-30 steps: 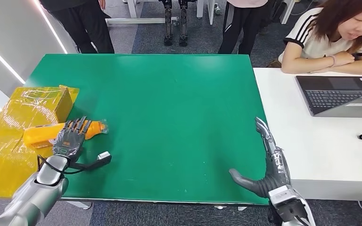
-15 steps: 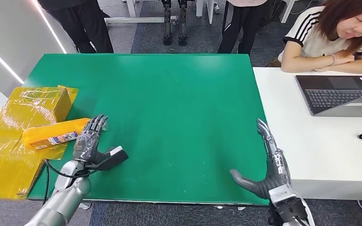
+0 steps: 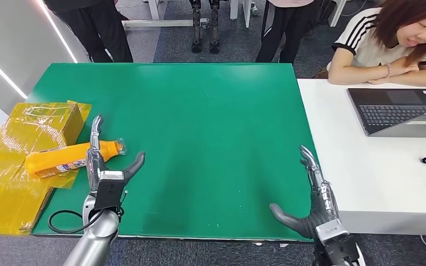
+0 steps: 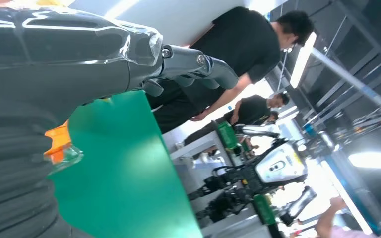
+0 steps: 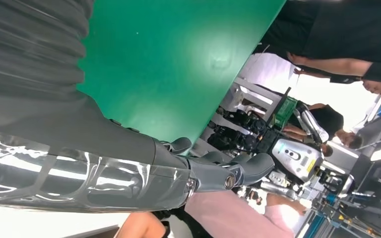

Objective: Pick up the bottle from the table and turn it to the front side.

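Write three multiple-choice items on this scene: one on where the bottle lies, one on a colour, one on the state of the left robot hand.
1. Where does the orange bottle lie?
A. On the laptop
B. At the green table's left edge, partly on yellow cardboard
C. On the floor

2. What colour is the table top?
A. Green
B. Red
C. Black

3. The left robot hand is:
A. Lifting the bottle
B. Open beside the bottle
C. Holding a cable

Key: 1 B, it straddles the cardboard; 2 A, plainly green; 3 B, fingers apart, bottle lying flat.
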